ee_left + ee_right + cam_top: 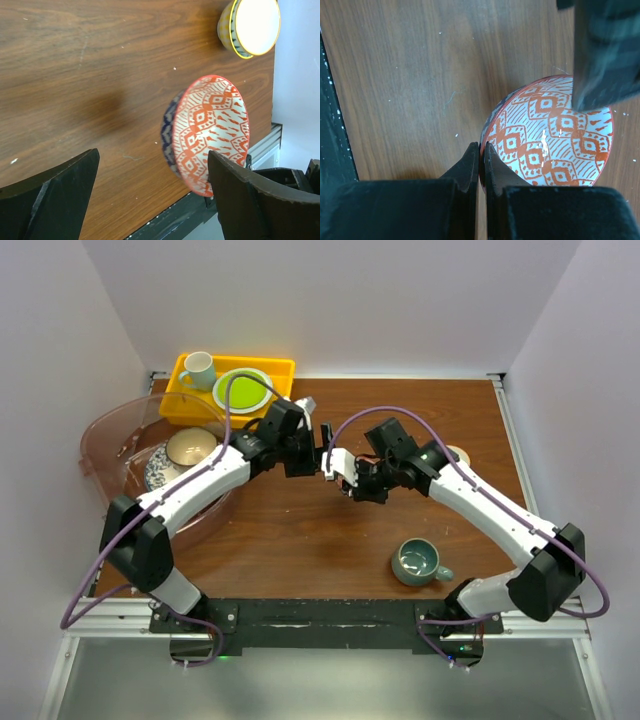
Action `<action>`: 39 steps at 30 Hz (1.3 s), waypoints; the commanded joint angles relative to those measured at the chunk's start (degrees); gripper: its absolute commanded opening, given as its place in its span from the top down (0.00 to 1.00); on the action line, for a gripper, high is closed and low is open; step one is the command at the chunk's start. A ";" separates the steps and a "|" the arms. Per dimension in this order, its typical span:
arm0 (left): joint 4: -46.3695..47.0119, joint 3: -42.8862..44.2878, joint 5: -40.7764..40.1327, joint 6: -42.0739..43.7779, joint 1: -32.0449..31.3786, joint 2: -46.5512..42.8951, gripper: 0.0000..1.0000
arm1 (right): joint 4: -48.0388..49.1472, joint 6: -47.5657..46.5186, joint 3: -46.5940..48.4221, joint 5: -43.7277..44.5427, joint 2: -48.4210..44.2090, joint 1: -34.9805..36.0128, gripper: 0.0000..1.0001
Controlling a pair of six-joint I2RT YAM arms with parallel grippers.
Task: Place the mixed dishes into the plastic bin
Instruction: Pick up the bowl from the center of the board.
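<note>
Top external, brown wood tbl, pale walls, right hand pinching reddish bowl

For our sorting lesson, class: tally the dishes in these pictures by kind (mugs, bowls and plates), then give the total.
Mugs: 2 - white mug, teal mug
Bowls: 3 - red patterned bowl, cream bowl, yellow bowl
Plates: 2 - lime-green plate, blue patterned plate
Total: 7

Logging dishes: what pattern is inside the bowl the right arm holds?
The bowl shows red-orange diamonds and dashes on white, clearest in the left wrist view.
</note>
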 commanded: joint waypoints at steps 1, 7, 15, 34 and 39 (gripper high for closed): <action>1.36 3.72 1.50 0.04 -2.11 2.44 0.13 | 3.67 -0.16 3.07 1.55 -0.27 0.68 1.00; -1.89 6.09 0.98 0.83 -3.69 6.39 0.43 | 3.75 0.01 3.78 2.34 -0.36 0.94 1.00; -4.62 8.29 -0.69 1.80 -5.10 8.86 0.92 | 3.58 0.45 4.74 2.26 -0.45 0.94 1.00; -4.01 6.36 -7.54 1.36 -2.56 -0.71 1.00 | -2.13 3.61 9.75 -7.06 -1.24 -0.73 0.37; -3.92 4.87 -8.95 1.62 -0.36 -4.15 1.00 | -5.03 3.18 13.35 -10.83 -1.50 -3.89 0.27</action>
